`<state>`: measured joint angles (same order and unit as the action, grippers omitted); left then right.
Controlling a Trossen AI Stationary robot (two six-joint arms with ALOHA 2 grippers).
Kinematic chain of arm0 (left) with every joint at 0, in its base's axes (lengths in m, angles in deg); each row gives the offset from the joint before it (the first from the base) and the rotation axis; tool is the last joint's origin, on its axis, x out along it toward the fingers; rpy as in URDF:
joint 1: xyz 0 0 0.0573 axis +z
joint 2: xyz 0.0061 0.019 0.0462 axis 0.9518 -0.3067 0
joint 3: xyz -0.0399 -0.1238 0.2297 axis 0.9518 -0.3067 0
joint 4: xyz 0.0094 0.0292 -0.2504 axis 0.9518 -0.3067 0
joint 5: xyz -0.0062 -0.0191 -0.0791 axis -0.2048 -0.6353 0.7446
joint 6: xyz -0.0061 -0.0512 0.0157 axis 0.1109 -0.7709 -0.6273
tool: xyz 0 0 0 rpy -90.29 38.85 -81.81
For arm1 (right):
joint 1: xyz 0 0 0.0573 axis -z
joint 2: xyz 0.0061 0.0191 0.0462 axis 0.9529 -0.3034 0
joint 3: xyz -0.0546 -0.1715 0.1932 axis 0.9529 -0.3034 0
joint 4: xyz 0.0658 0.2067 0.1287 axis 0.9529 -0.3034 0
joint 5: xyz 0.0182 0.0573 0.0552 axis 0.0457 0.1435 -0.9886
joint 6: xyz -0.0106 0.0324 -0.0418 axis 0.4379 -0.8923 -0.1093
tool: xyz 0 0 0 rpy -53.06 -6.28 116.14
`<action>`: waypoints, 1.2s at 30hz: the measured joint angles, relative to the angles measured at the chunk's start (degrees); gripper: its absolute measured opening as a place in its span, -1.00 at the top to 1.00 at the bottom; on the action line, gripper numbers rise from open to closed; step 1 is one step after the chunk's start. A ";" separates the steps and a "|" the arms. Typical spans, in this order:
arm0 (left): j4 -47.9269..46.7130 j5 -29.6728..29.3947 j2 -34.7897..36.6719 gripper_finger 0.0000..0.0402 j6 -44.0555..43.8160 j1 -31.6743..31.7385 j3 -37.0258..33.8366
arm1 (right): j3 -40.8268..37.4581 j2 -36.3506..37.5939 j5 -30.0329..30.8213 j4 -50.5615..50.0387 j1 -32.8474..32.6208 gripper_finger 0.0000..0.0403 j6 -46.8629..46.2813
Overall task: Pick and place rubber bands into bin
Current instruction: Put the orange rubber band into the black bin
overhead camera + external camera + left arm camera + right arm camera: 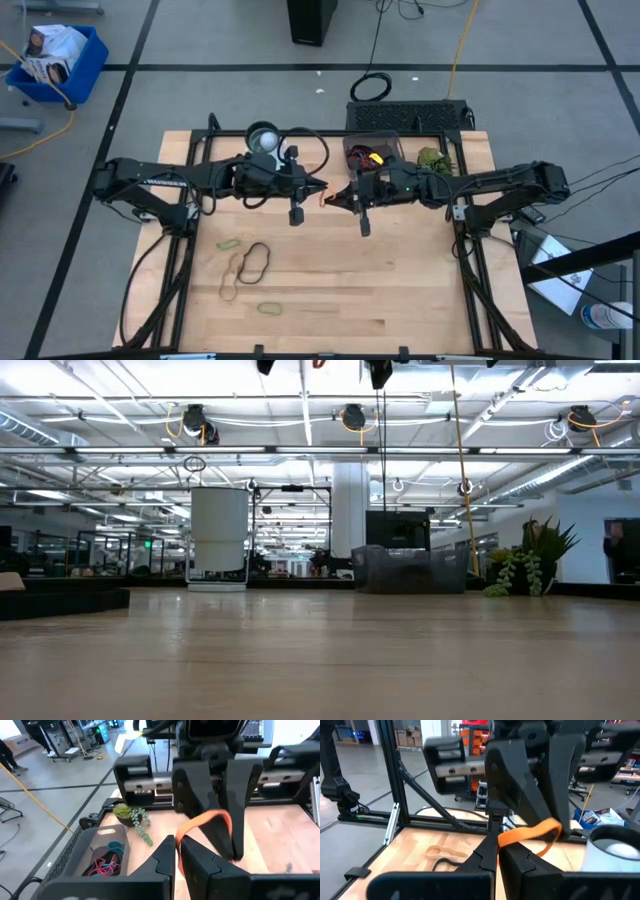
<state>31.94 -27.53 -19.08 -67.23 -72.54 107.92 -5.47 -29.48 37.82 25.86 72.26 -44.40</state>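
Observation:
My left gripper (pixel 320 188) and my right gripper (pixel 337 196) meet tip to tip high above the table's middle, both shut on one orange rubber band (pixel 327 194). The band shows in the left wrist view (pixel 207 817) and the right wrist view (pixel 530 832). The smoky-grey bin (pixel 372 152) stands on the table at the far side with several bands inside (pixel 105 862). More rubber bands lie flat on the table at the near left: a green one (pixel 228 243), a black one (pixel 257 260), a tan one (pixel 231 281) and another green one (pixel 270 308). My left gripper pinches one end of the orange band (pixel 181 839) between its two fingers. The fingers lie level and come from the table's left. The band arcs across to the other gripper, clear of the table. My right gripper pinches the band's other end (pixel 501 839) between its two fingers. The fingers lie level and come from the table's right. The band bows loosely between the two grippers, and a loop (pixel 545 845) sags below.
A white round cup (pixel 263 137) stands at the far left of the table. A small green plant (pixel 432 158) stands to the right of the bin. A black keyboard (pixel 405 115) lies beyond the table's far edge. The table's near half is bare wood apart from the loose bands.

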 joint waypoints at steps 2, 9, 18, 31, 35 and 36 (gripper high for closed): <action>-0.40 -0.02 0.00 0.81 -0.68 0.00 0.00 | 0.02 0.14 0.74 0.15 0.00 1.00 0.19; -3.28 -0.14 0.00 0.55 -3.22 0.00 0.00 | 0.01 0.36 2.84 -1.29 -0.01 1.00 1.01; -10.34 -0.17 3.04 0.16 -3.77 -0.02 0.04 | 0.00 0.38 6.04 -5.10 0.00 1.00 1.93; -20.57 -0.13 4.27 0.12 -11.66 -0.02 0.04 | 0.02 4.02 22.33 -13.91 10.29 1.00 0.10; -20.50 -0.13 4.16 0.12 -11.66 -0.01 0.04 | 0.02 3.97 22.16 -20.72 17.60 1.00 -4.63; -20.45 -0.13 4.20 0.12 -11.66 0.02 0.04 | 0.02 3.78 22.19 -22.59 19.33 1.00 -5.47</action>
<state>11.49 -27.66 -14.89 -78.89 -72.52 107.96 -5.45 -25.70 60.01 3.27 91.59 -49.87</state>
